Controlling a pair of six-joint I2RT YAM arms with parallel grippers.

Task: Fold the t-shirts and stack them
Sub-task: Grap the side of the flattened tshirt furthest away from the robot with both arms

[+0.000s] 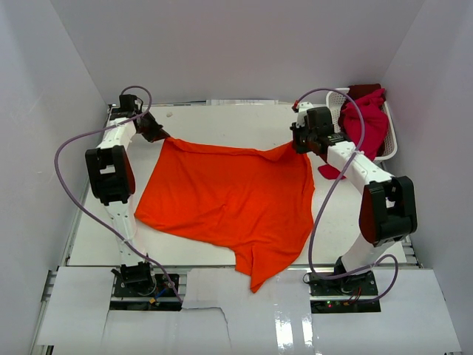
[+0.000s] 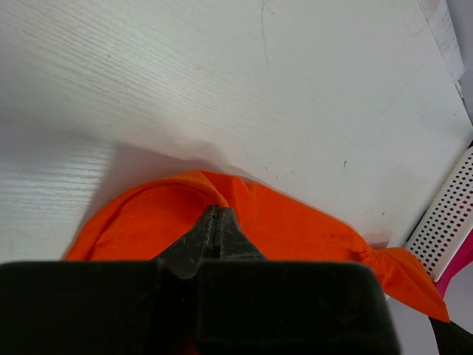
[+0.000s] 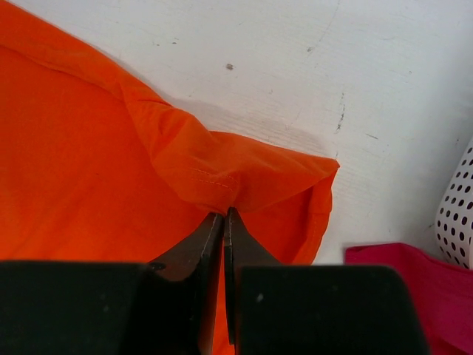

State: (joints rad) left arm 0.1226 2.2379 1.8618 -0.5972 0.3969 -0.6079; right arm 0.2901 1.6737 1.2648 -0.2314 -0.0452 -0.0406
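A large bright orange t-shirt (image 1: 229,196) lies spread over the middle of the white table, one tail hanging past the near edge. My left gripper (image 1: 164,136) is shut on its far left corner, where the orange cloth (image 2: 295,222) bunches round the closed tips (image 2: 216,210). My right gripper (image 1: 301,145) is shut on the far right corner, pinching a hemmed fold of the orange t-shirt (image 3: 222,177) at the tips (image 3: 224,212). Crimson-magenta and dark red t-shirts (image 1: 363,122) are heaped in the basket at the back right.
A white lattice basket (image 1: 392,144) stands at the back right, its perforated wall (image 2: 451,222) close to the shirt's far edge. A magenta flap (image 1: 330,171) lies on the table beside the right arm. White walls close in the table (image 1: 244,118) on three sides.
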